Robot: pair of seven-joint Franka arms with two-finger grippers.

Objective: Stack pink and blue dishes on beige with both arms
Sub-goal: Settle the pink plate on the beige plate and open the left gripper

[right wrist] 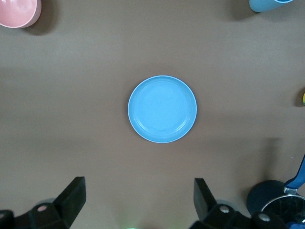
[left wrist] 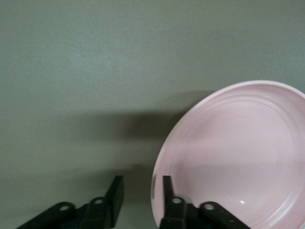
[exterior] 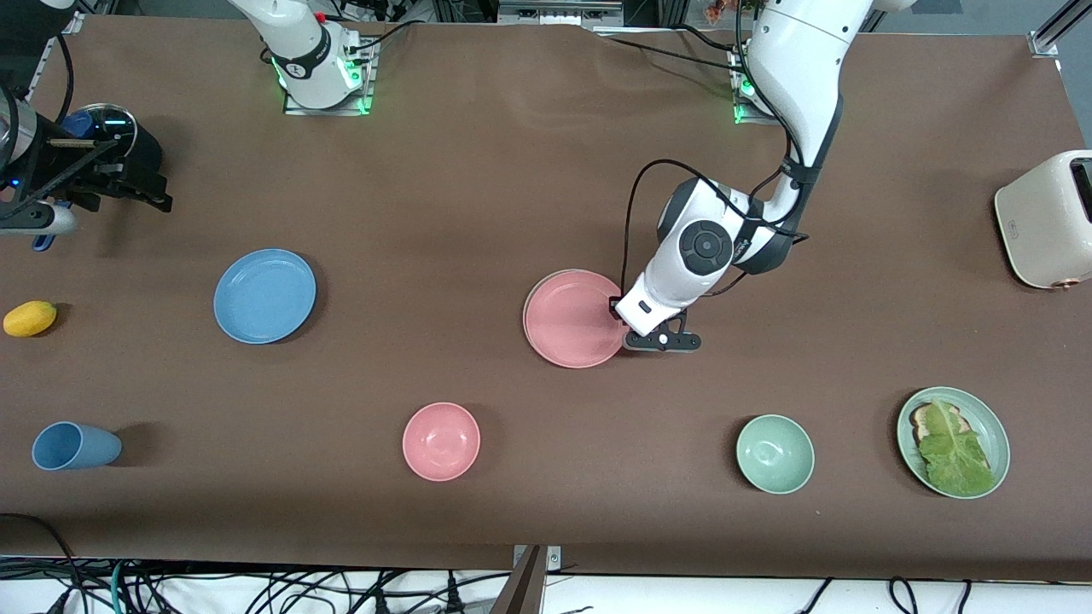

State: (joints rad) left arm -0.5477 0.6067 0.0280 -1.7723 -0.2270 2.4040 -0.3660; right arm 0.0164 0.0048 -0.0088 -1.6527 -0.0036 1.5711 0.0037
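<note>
The pink plate [exterior: 574, 320] lies mid-table, and a thin cream-beige crescent of the beige plate [exterior: 527, 303] shows under its rim. My left gripper [exterior: 664, 341] is low at the pink plate's edge toward the left arm's end. In the left wrist view, the left gripper [left wrist: 141, 179] is open and straddles the pink plate [left wrist: 238, 157]. One finger is inside the rim and the other outside, with a gap left. The blue plate [exterior: 264, 296] lies alone toward the right arm's end. My right gripper [right wrist: 140, 186] hangs wide open high above the blue plate [right wrist: 162, 109].
Nearer the camera are a pink bowl [exterior: 441, 441], a green bowl [exterior: 775, 454], a green plate of toast and lettuce [exterior: 990, 422] and a tipped blue cup [exterior: 75, 446]. A lemon [exterior: 30, 318] and a lidded dark pot [exterior: 107, 132] sit at the right arm's end. The toaster [exterior: 1045, 217] is at the left arm's end.
</note>
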